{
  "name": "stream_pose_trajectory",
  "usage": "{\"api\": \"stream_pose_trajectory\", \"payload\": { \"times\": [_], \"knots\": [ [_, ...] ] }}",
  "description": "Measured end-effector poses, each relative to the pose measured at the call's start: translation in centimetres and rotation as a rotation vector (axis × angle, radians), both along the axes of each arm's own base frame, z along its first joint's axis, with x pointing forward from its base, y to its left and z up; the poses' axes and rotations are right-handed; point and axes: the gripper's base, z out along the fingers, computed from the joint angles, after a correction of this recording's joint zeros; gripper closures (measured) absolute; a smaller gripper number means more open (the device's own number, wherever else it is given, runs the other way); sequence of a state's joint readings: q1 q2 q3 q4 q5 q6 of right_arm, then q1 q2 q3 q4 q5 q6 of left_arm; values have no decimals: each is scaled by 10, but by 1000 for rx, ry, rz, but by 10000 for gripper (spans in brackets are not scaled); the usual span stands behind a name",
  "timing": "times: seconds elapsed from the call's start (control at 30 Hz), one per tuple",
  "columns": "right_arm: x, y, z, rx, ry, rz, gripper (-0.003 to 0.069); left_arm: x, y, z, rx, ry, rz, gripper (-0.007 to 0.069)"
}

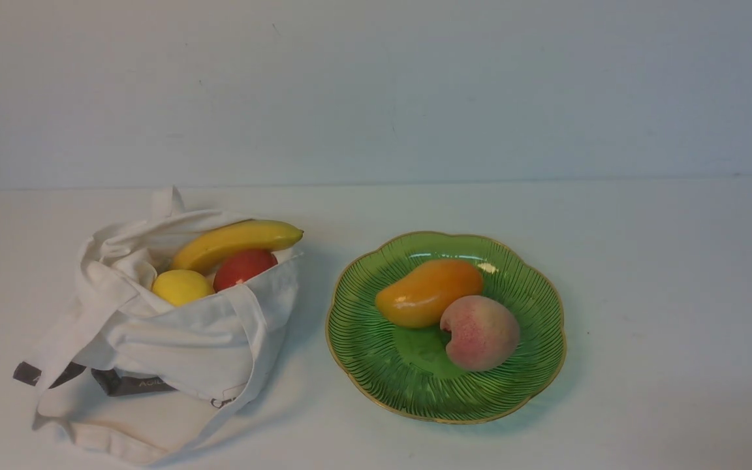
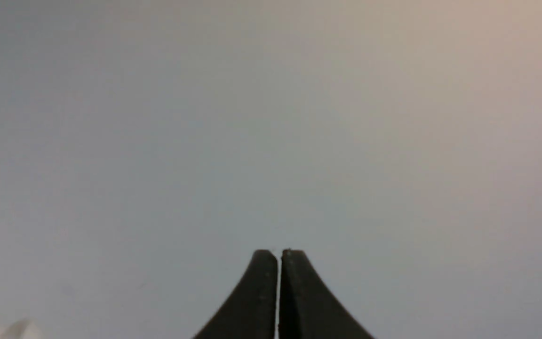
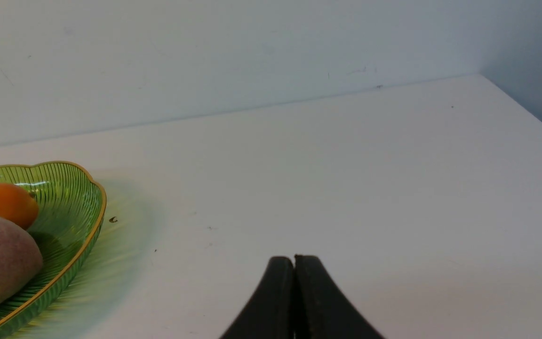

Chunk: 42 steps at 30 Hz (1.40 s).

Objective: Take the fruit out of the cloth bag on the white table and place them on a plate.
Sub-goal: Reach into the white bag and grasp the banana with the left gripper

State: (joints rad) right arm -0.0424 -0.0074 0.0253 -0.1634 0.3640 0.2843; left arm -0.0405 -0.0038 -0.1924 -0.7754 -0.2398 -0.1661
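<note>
The off-white cloth bag [image 1: 173, 333] lies on the white table [image 1: 663, 274] at the left, mouth open. In it sit a yellow banana [image 1: 235, 241], a yellow lemon [image 1: 182, 286] and a round red fruit [image 1: 243, 266]. The green scalloped plate [image 1: 382, 365] stands in the middle, holding an orange mango [image 1: 428, 292] and a pink peach [image 1: 480, 333]. Neither arm shows in the front view. My left gripper [image 2: 279, 253] is shut and empty over bare table. My right gripper [image 3: 294, 258] is shut and empty, to the right of the plate [image 3: 71, 212].
A plain pale wall [image 1: 376, 91] runs along the table's far edge. In the right wrist view the table's right edge [image 3: 530, 110] falls away near the far corner.
</note>
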Motion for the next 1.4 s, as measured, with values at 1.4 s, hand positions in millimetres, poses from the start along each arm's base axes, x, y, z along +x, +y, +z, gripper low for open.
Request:
{"api": "stream_pose_trajectory", "payload": {
  "times": [1.4],
  "knots": [
    [0,0,0,0,0,0,674,359,-88,-42,1534,1141,-984,631]
  ]
}}
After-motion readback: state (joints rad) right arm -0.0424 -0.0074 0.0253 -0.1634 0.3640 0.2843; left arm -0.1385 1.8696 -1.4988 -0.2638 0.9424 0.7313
